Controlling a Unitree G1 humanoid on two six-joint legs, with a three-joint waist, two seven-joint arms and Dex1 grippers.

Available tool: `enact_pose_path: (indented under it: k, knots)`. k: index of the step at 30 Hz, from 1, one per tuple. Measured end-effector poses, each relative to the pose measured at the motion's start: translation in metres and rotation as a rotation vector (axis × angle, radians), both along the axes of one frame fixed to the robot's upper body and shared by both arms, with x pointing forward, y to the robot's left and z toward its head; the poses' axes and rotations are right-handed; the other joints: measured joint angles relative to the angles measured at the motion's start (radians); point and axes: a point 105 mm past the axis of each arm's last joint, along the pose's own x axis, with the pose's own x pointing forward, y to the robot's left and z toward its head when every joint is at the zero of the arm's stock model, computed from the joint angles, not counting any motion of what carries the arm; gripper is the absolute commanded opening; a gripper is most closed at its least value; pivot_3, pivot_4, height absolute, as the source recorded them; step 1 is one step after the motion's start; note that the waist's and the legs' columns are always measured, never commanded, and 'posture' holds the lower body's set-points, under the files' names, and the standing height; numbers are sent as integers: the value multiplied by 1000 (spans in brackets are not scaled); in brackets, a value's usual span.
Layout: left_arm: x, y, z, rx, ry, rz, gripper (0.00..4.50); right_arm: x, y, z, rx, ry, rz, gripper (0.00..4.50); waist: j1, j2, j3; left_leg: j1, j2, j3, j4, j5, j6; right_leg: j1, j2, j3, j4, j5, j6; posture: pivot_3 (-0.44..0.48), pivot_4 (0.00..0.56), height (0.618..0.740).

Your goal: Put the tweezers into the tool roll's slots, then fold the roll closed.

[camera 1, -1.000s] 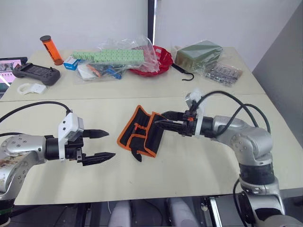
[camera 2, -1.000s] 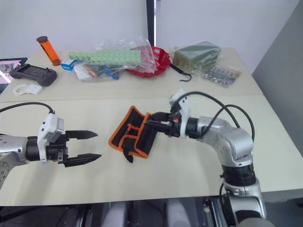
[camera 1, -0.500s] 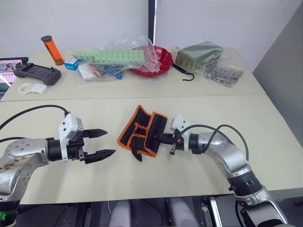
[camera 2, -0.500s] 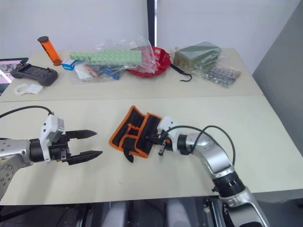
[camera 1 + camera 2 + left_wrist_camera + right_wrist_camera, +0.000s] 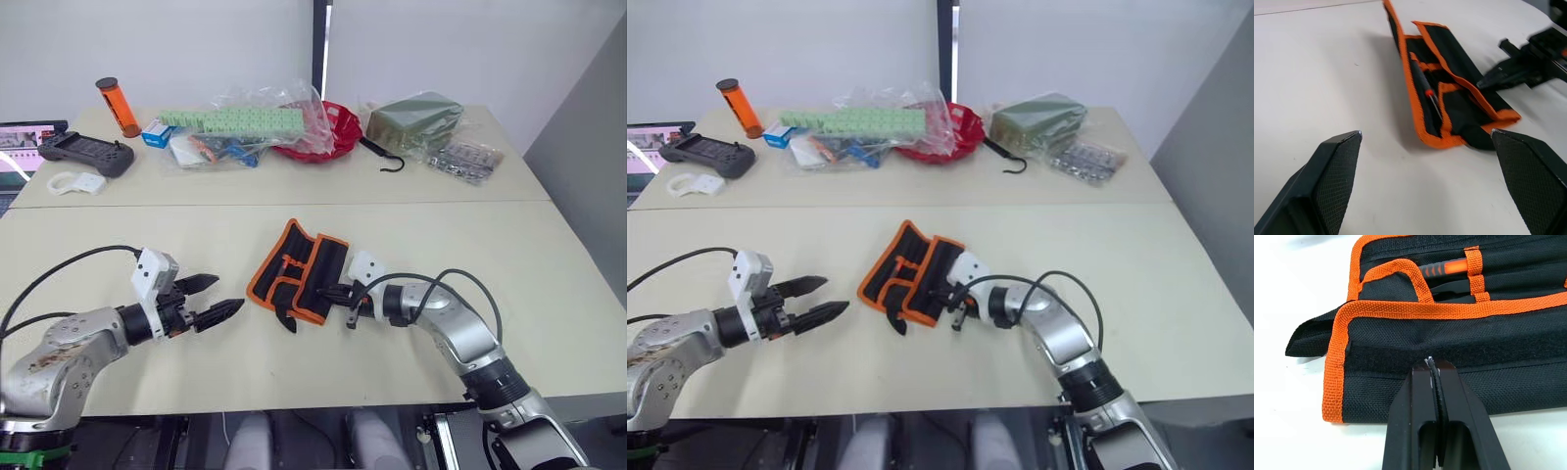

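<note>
The tool roll (image 5: 1459, 340) (tweezers (image 5: 1449, 286) in its slots (image 5: 1476, 269)) lies partly folded; right gripper (image 5: 1434, 369) jaws together touching it, left gripper (image 5: 1425, 147) jaws apart.

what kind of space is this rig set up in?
Probably a lab or office test bench, not a home or factory. Plain pale tables stand against bare white walls. The far table holds a handheld controller, bagged parts and a red tray. A tool roll lies between the grippers.
</note>
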Motion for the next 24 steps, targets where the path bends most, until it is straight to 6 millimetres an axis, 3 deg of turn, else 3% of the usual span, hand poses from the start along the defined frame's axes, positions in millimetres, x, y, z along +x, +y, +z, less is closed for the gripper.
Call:
enact_pose_path:
  k: [2, 6, 16, 24]
  knots:
    - [2, -5, -9, -9, 26, 11, 4500, 0, 1, 0, 0, 2, -1, 34, 0, -2, -1, 0, 0, 0, 0, 0, 0, 0, 0, 0, 0, 0, 0, 0, 150, 740]
    - [10, -9, -14, -26, 35, 33, 3413, 0, 0, 0, -5, 4, -7, 0, 6, -2, -1, 0, 0, 0, 0, 0, 0, 0, 0, 0, 0, 0, 0, 0, 150, 740]
    - [19, -23, -15, -86, 45, 23, 30, -1, -1, 0, -8, 4, -9, 0, 10, -2, -1, 0, 0, 0, 0, 0, 0, 0, 0, 0, 0, 0, 0, 0, 150, 740]
    - [28, -25, -6, -109, 16, 25, 30, 1, 0, 1, -1, 15, -35, 0, 12, -2, -1, 0, 0, 0, 1, 0, 0, 0, 0, 0, 0, 1, 0, 0, 150, 740]
